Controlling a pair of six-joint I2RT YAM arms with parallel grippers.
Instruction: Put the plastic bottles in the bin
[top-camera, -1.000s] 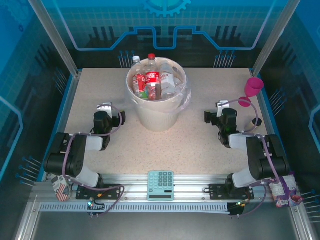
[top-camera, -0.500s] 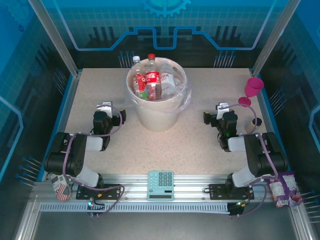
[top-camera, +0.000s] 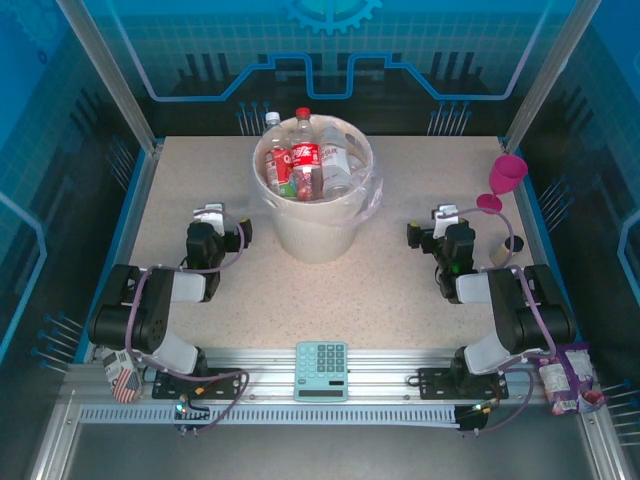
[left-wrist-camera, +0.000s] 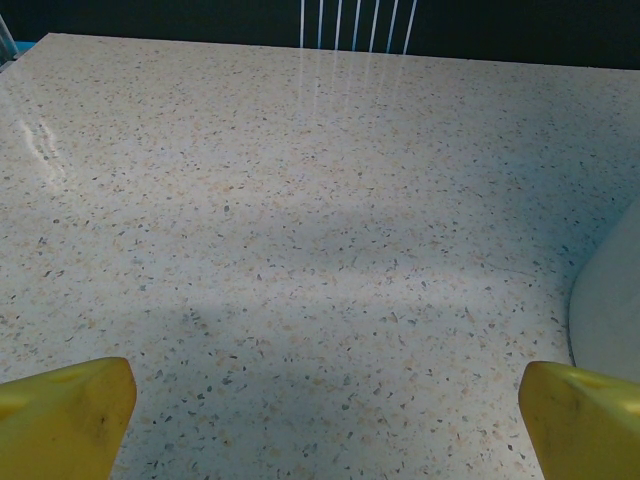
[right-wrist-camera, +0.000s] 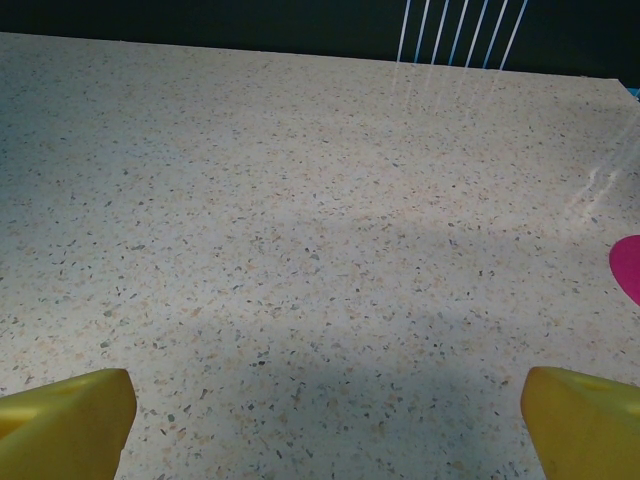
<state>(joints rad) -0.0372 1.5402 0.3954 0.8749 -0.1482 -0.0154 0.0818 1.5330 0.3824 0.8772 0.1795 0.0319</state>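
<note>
The bin, a cream-white bucket lined with a clear bag, stands at the table's far middle. Several plastic bottles, mostly red-labelled, stand packed inside it. My left gripper rests low over the table to the bin's left, open, with nothing between its yellow fingertips. In the left wrist view the gripper faces bare table, with the bin's wall at the right edge. My right gripper sits to the bin's right, open and empty; in its wrist view the gripper has bare table between its fingertips.
A pink goblet stands at the far right edge, its base showing in the right wrist view. A teal calculator lies on the front rail. Small packets sit at the front left and front right.
The right arm has barely moved; its gripper stays open. The left arm and the bin have not moved.
</note>
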